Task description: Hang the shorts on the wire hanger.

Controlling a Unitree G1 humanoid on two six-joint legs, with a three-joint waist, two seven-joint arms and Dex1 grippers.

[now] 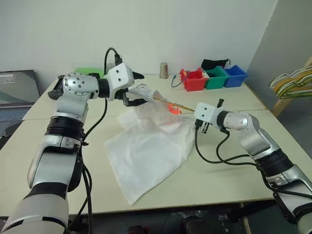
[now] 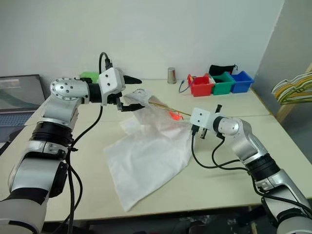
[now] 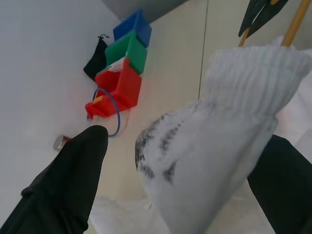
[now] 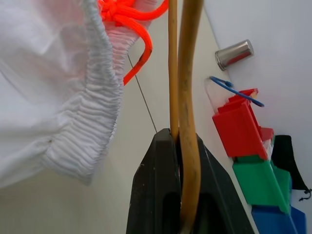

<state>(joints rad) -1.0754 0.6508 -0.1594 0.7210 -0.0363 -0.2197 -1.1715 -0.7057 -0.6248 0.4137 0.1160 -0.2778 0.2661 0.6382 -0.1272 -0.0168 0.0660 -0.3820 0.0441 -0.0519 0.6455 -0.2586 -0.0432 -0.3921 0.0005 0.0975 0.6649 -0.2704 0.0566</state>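
The thin yellowish-gold wire hanger (image 1: 181, 106) runs lengthwise between the arms, its far end seemingly inside the raised waistband of the large white thin-fabric shorts (image 1: 148, 146). The right gripper (image 4: 181, 146) pinches it; the left gripper (image 3: 195, 165), spread wide, is around the waistband.

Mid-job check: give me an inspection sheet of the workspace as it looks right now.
Surface: pale table, seams between sections.
Job's things: shorts lifted at the waistband, rest draped on the table; wire hanger runs into the waistband.
Clutter: red bin, green bin, blue bin, metal cup, black pouch.
Grippers: left gripper wide open around the bunched waistband; right gripper shut on the wire hanger.
Cables: black cables hang from both arms onto the table.
Surroundings: white wall, laptop, bunched hangers.
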